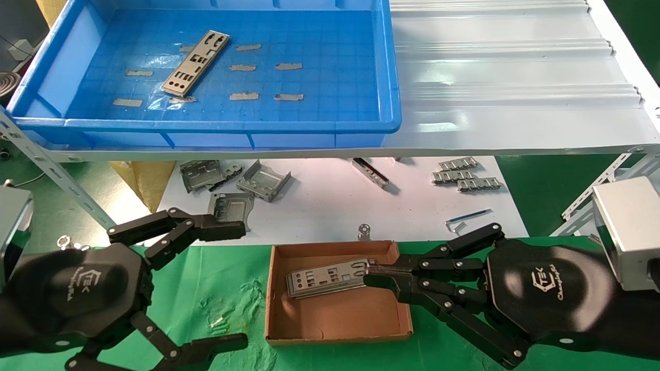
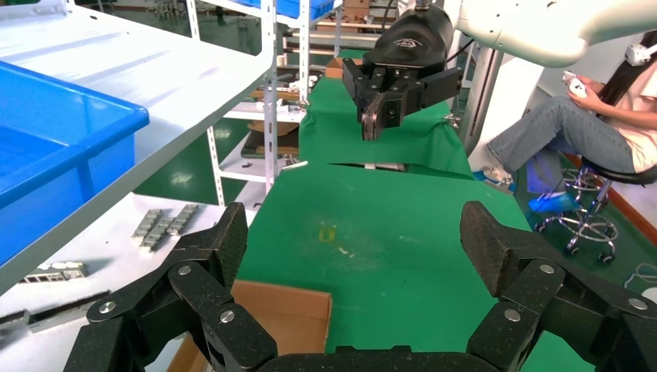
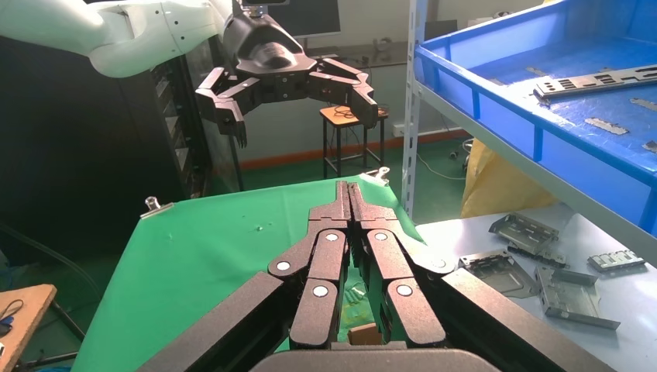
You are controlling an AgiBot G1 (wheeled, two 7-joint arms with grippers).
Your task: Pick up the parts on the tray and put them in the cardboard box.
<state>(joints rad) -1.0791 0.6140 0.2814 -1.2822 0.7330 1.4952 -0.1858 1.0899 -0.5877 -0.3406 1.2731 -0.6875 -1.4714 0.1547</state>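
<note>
In the small brown cardboard box (image 1: 337,314), a thin silvery punched plate (image 1: 327,278) lies below the shut, empty right gripper (image 1: 368,274) — the left gripper (image 1: 242,283) is parked beside it, spread wide.

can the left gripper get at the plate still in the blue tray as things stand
Probably yes. The left gripper is open and empty, low over the green mat, and the metal plate lies flat and uncovered on the blue tray floor on that side; only the tray's front rim needs clearing.
</note>
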